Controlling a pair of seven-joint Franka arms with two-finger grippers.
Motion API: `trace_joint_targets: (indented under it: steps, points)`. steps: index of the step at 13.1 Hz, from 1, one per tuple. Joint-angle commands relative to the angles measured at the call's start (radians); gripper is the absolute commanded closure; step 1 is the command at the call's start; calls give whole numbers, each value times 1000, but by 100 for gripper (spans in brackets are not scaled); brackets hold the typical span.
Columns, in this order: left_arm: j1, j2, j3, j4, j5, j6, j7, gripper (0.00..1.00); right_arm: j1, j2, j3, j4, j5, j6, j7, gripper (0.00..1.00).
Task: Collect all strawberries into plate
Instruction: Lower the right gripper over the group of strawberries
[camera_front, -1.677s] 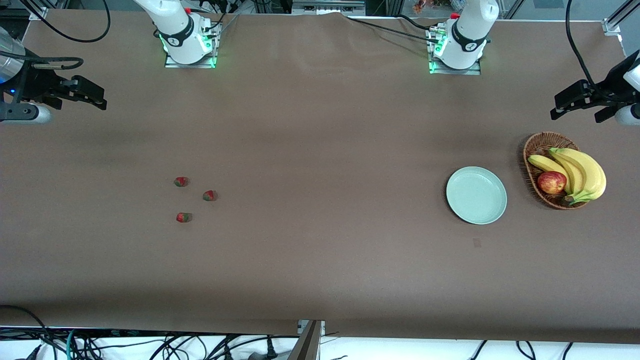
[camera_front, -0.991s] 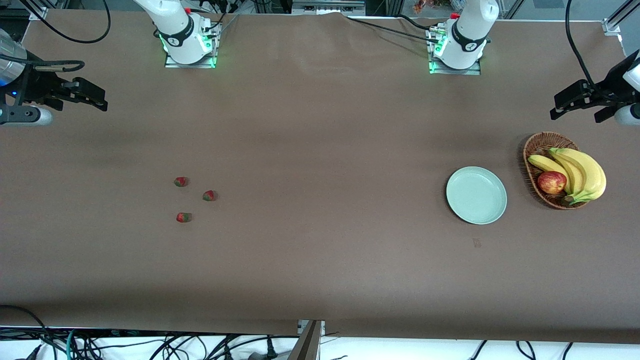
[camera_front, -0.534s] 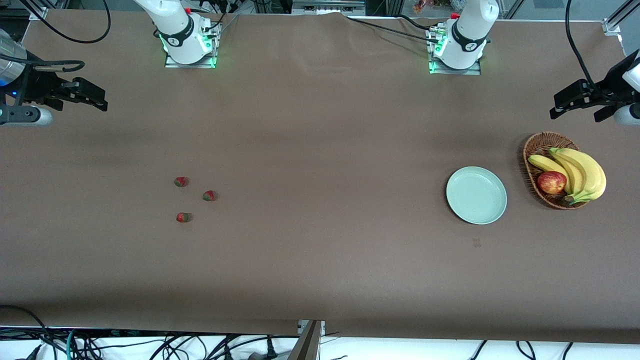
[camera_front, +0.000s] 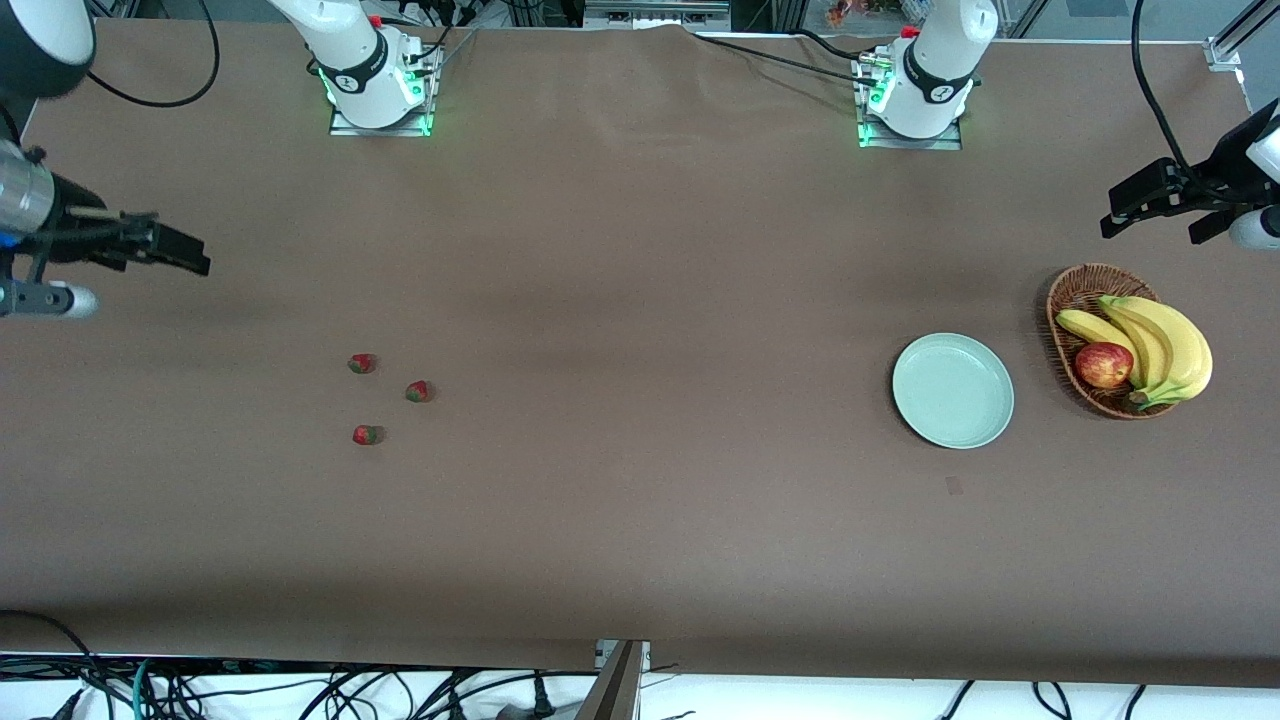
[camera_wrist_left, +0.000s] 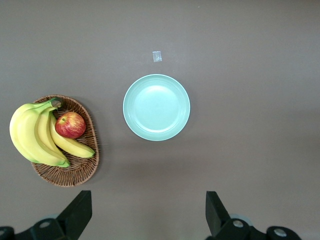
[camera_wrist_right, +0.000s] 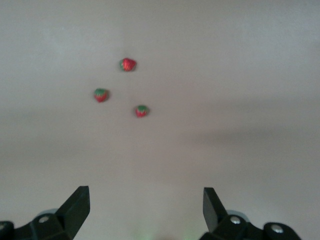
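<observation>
Your right gripper (camera_front: 185, 255) hangs up in the air over the right arm's end of the table, fingers spread wide with nothing between them, as the right wrist view shows plainly. The three strawberries (camera_front: 368, 434) lie loose on the bare table (camera_front: 640, 520), a tight cluster of three: one (camera_front: 362, 363) farthest from the front camera, one (camera_front: 419, 391) a little toward the table's middle, the third nearest the camera. They sit toward the middle of the table from that gripper and nearer the front camera, so this arm looks to be the one to reach them. Each berry is too small to read a long axis with confidence. The plate (camera_front: 953, 390) sits empty, well apart from them toward the left arm's end, just beside the wicker basket (camera_front: 1070, 290) holding bananas (camera_front: 1165, 345) and an apple (camera_front: 1103, 364). Your left gripper (camera_front: 1165, 205) waits over the table by the basket, fingers likewise released and empty.
</observation>
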Motion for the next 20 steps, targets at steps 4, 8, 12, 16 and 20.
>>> trace_joint_targets:
  steps: [4, 8, 12, 16, 20]
  points:
    - [4, -6, -5, 13, 21, -19, 9, 0, 64, 226, 13, 27, -10, 151, 15, 0]
    - [4, -6, -5, 13, 21, -19, 9, 0, 90, 361, 14, 27, -9, 302, 10, 0]
    - [4, -6, -3, 13, 21, -19, 9, 0, 92, 398, 14, 27, -10, 346, 1, 0]
    - [4, -6, -5, 13, 21, -19, 9, 0, 95, 439, 14, 26, -9, 400, -1, 0]
    - [4, -6, -5, 13, 21, -19, 9, 0, 95, 477, 14, 21, -10, 457, -4, 0]
